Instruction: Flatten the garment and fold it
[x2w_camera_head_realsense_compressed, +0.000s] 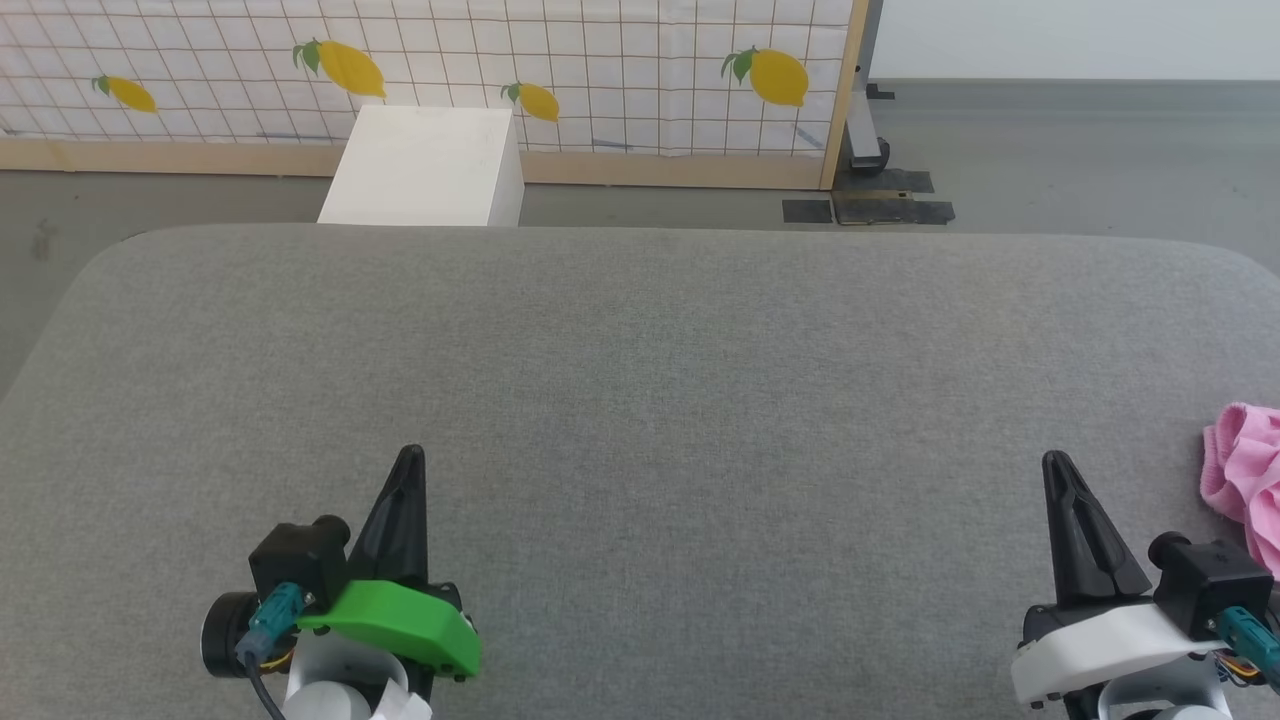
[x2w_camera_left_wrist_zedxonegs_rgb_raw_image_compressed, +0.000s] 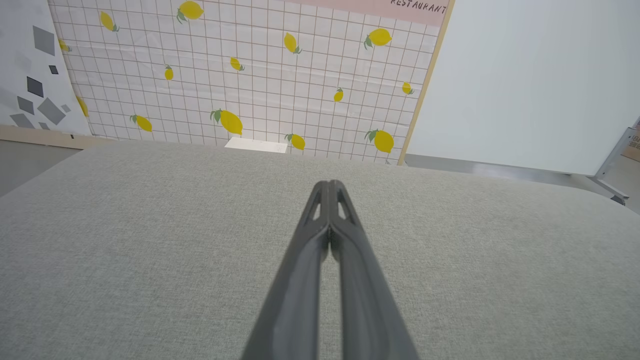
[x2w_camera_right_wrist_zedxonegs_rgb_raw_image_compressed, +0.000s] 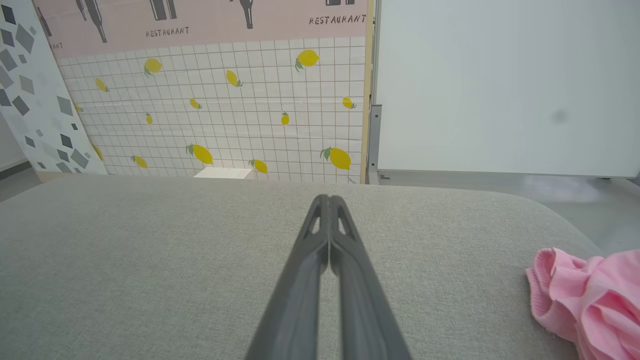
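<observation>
Grey pad (x2w_camera_head_realsense_compressed: 640, 350): garment (x2w_camera_head_realsense_compressed: 1245, 480) beside right fingers (x2w_camera_head_realsense_compressed: 1078, 530)

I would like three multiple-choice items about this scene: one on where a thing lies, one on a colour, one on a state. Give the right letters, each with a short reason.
1. Where on the grey surface does the garment lie?
A. in the middle
B. at the right edge, past the right gripper
C. at the far edge

2. What colour is the cover behind the fingers of the left gripper?
A. white
B. green
C. pink

3. In what state are the two grippers?
A. both shut, holding nothing
B. both open
C. the right one shut on the garment

Answers:
1 B: the pink cloth shows at the head view's right edge, apart from the right gripper.
2 B: the head view shows a bright green cover there.
3 A: each wrist view shows the jaws pressed together with nothing between them.
</observation>
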